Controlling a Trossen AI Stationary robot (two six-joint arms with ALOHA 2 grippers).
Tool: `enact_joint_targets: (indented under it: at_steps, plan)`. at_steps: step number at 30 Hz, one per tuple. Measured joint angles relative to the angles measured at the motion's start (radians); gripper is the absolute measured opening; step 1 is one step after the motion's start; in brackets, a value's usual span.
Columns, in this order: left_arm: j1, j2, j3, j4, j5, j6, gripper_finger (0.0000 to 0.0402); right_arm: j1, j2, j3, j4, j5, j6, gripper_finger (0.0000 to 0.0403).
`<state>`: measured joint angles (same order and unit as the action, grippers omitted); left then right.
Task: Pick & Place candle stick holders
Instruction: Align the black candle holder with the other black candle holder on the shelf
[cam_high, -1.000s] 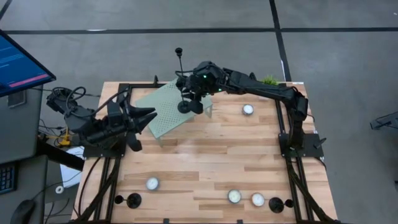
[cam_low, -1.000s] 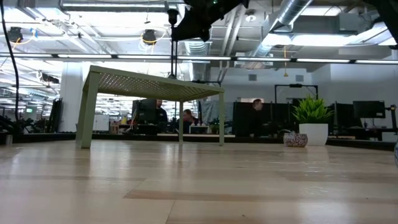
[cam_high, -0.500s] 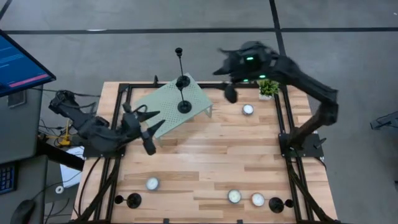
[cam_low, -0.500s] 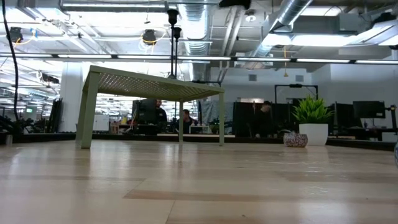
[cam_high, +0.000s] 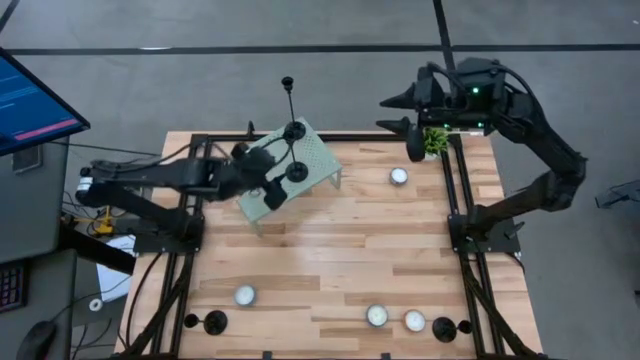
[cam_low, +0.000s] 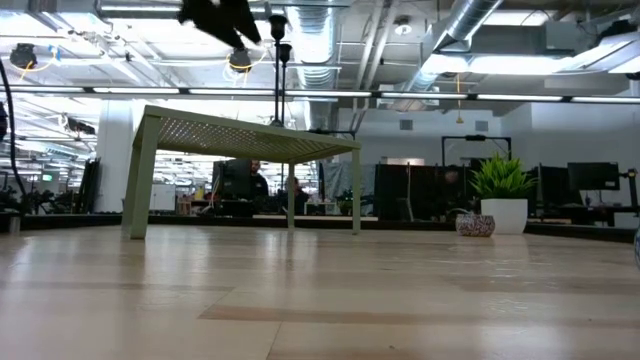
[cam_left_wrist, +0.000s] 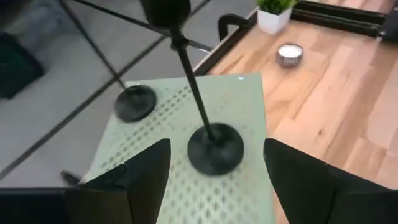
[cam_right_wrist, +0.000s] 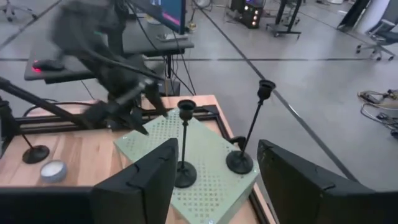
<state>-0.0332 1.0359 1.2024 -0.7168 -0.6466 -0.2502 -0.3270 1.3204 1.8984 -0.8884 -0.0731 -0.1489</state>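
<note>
**Two holders on stand, both grippers empty**

Two candle stick holders stand upright on the pale green perforated stand (cam_high: 285, 168): one holder (cam_high: 289, 128) near the far edge, the other (cam_high: 296, 171) closer in. Left gripper (cam_high: 266, 170) hovers over the stand just beside the closer one, fingers spread, gripping nothing. Right gripper (cam_high: 398, 112) is well apart, raised near the potted plant (cam_high: 433, 139) (fingers spread, empty). Two more holders (cam_high: 213, 322) (cam_high: 444, 328) sit at the near edge among tealights (cam_high: 245, 295).
</note>
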Motion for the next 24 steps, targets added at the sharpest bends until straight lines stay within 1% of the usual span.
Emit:
enact_joint_targets:
  at_steps: [2, 6, 9, 11, 14, 16, 19, 24]
  plan:
    - [0.069, 0.0, -0.043, 0.058, 0.096, 0.047, 0.026, 0.001, -0.007, 0.0, -0.005, -0.001, 0.0, 0.0209]
    - [0.164, -0.019, -0.125, 0.164, 0.211, 0.089, 0.026, 0.0, -0.013, 0.0, -0.022, -0.005, 0.0, 0.0208]
    - [0.198, -0.031, -0.183, 0.262, 0.286, 0.107, 0.026, 0.0, -0.011, 0.0, -0.033, -0.004, 0.0, 0.0209]
    - [0.203, -0.032, -0.216, 0.364, 0.332, 0.121, 0.026, 0.0, -0.012, 0.0, -0.036, -0.004, 0.0, 0.0209]
    - [0.203, -0.03, -0.262, 0.446, 0.358, 0.157, 0.026, 0.0, -0.012, 0.0, -0.036, -0.005, -0.005, 0.0208]
    - [0.202, -0.02, -0.295, 0.52, 0.36, 0.17, 0.026, 0.0, -0.012, 0.0, -0.036, -0.005, -0.007, 0.0207]
    - [0.208, -0.019, -0.337, 0.578, 0.344, 0.172, 0.026, 0.0, -0.012, 0.0, -0.036, -0.005, -0.007, 0.0208]
    - [0.209, -0.027, -0.365, 0.608, 0.318, 0.173, 0.0257, 0.001, -0.012, 0.0, -0.036, -0.005, -0.003, 0.0205]
